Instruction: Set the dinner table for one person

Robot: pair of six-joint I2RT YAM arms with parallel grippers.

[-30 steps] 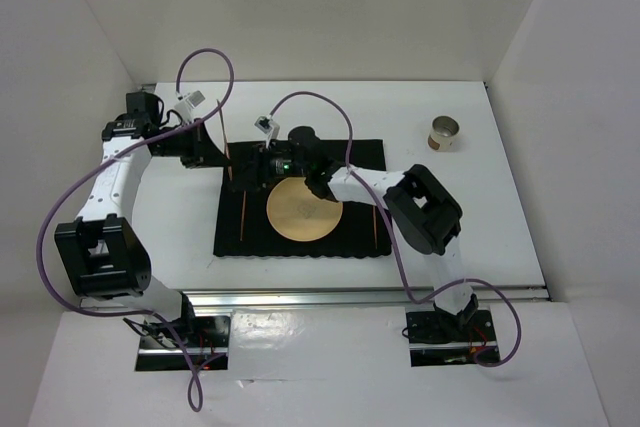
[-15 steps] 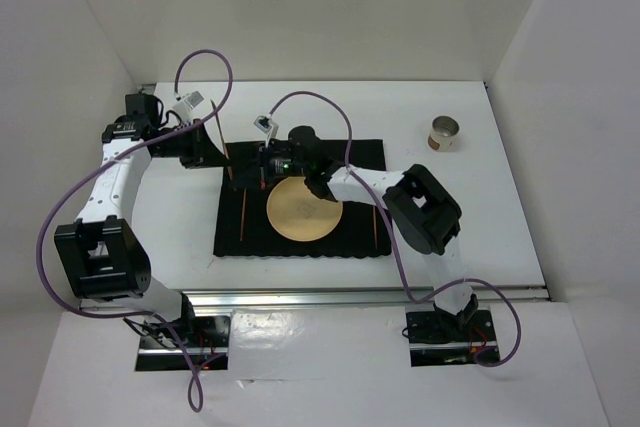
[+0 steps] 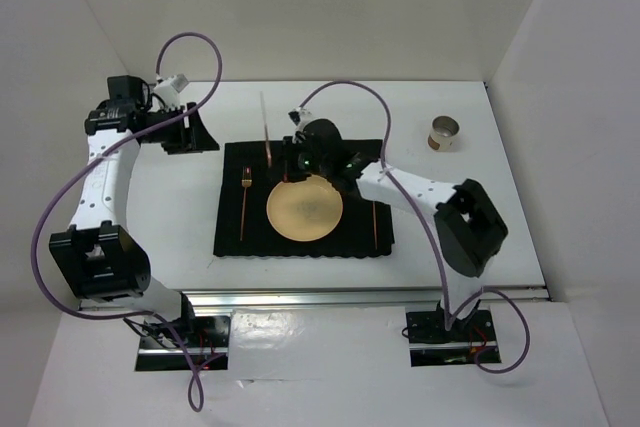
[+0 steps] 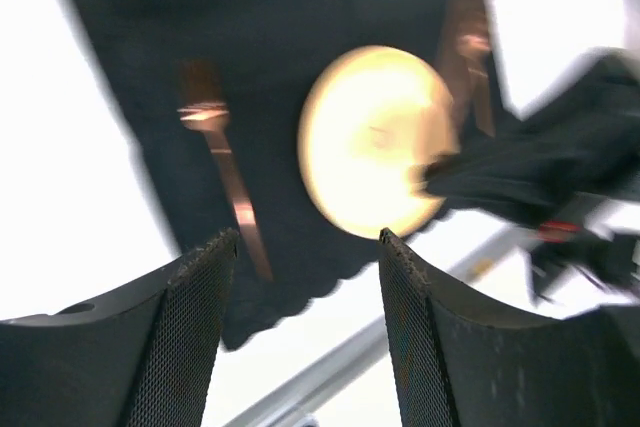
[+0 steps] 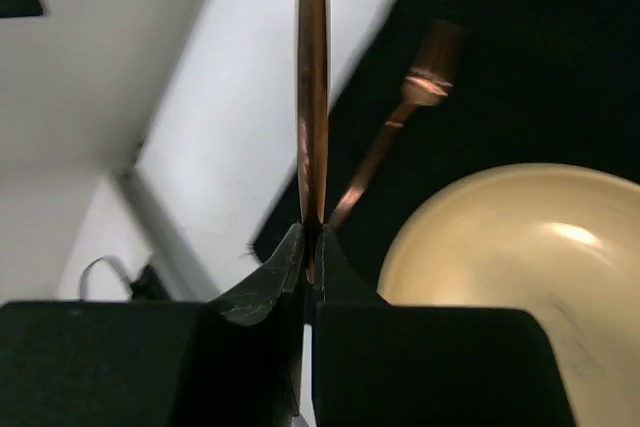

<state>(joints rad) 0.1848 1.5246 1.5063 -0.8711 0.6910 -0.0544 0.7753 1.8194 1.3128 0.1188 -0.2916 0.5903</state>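
On the white dinner table (image 3: 480, 207) lies a black placemat (image 3: 300, 242) carrying a gold plate (image 3: 304, 209). A copper fork (image 3: 243, 202) lies left of the plate and a second copper utensil (image 3: 375, 227) lies right of it. My right gripper (image 3: 280, 160) (image 5: 312, 237) hovers over the mat's far edge, shut on the end of a long thin copper utensil (image 3: 265, 127) (image 5: 312, 77) that points away from it. Off the mat to the far left, my left gripper (image 3: 198, 134) (image 4: 308, 237) is open and empty. Its view shows the fork (image 4: 215, 147) and plate (image 4: 375, 142).
A small metal cup (image 3: 444, 133) stands at the table's far right. White walls close in the table on three sides, and a silver rail (image 3: 370, 295) runs along the near edge. The right arm's links (image 3: 470, 227) stretch over the table's right half.
The left gripper has opened, let go of the thin utensil and drawn back to the left. The right gripper has shut on that utensil and carried it rightward over the mat's far edge.
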